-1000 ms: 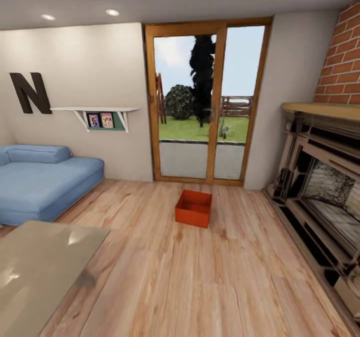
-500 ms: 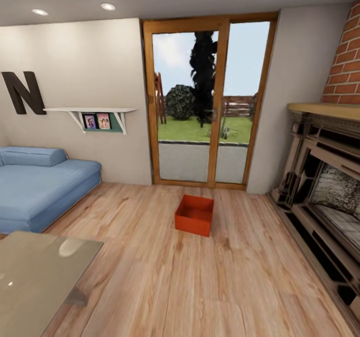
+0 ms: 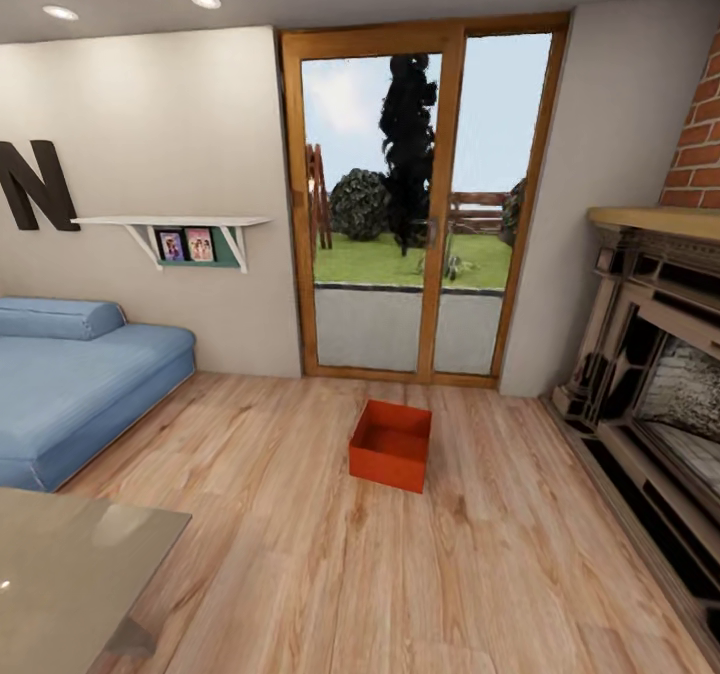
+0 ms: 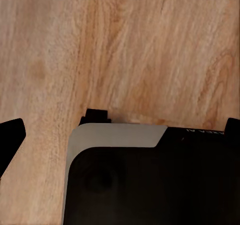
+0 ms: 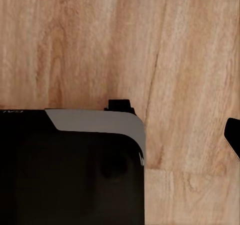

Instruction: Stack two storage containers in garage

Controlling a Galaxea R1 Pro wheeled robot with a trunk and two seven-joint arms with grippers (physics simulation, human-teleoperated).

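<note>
Jaws perhaps black — boxy red-orange container [image 3: 391, 445]

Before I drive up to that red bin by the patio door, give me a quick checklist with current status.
1. Storage container located, upright on the wood-plank floor: ok.
2. Container empty: ok, the part of the inside that shows is bare.
3. Straight path to it free: ok; glass table sits off to the left, fireplace to the right.
4. Second container located: not ok.
5. Grippers open: ok; the wrist views show the fingers spread wide above the planks.
6. Sofa clear of the route: ok.
</note>
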